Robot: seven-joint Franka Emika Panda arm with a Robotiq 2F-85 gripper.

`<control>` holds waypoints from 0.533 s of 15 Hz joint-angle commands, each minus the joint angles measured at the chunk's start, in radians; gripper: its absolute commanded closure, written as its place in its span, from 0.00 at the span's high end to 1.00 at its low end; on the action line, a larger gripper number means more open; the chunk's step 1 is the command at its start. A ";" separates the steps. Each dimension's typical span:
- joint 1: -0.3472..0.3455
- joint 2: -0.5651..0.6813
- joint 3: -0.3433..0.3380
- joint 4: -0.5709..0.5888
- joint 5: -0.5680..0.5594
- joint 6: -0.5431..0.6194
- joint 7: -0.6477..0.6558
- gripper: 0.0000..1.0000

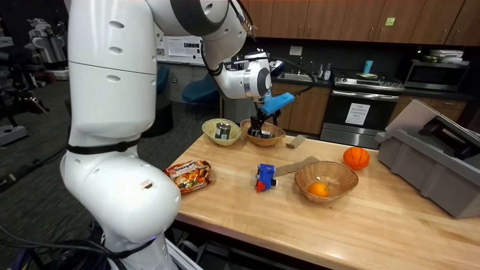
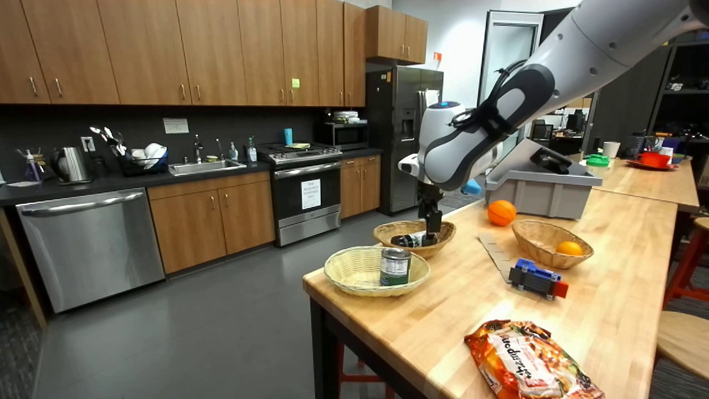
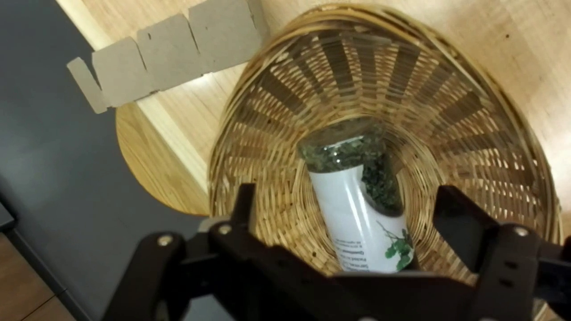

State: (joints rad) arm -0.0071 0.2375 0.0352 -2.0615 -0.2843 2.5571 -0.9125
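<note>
Black two-fingered tool (image 3: 347, 205) points down into brown round wicker basket (image 3: 486, 125), fingers spread wide, holding nothing. Clear white-labelled herb jar (image 3: 357, 196) lies on side in basket, between fingers, gap each side. Pale yellow wicker basket (image 2: 352, 271) with silver-topped can (image 2: 395, 267) stands near tool on wooden table (image 2: 443, 327); flat cardboard strip (image 3: 171, 51) lies past brown basket's rim, farther from tool.
</note>
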 commanded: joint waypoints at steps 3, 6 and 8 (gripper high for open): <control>-0.002 0.039 0.009 0.049 0.000 -0.014 -0.007 1.00; 0.002 0.066 0.018 0.069 0.002 -0.016 -0.008 1.00; 0.004 0.087 0.023 0.084 -0.001 -0.014 -0.004 1.00</control>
State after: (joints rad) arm -0.0050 0.2881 0.0501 -2.0196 -0.2844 2.5569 -0.9125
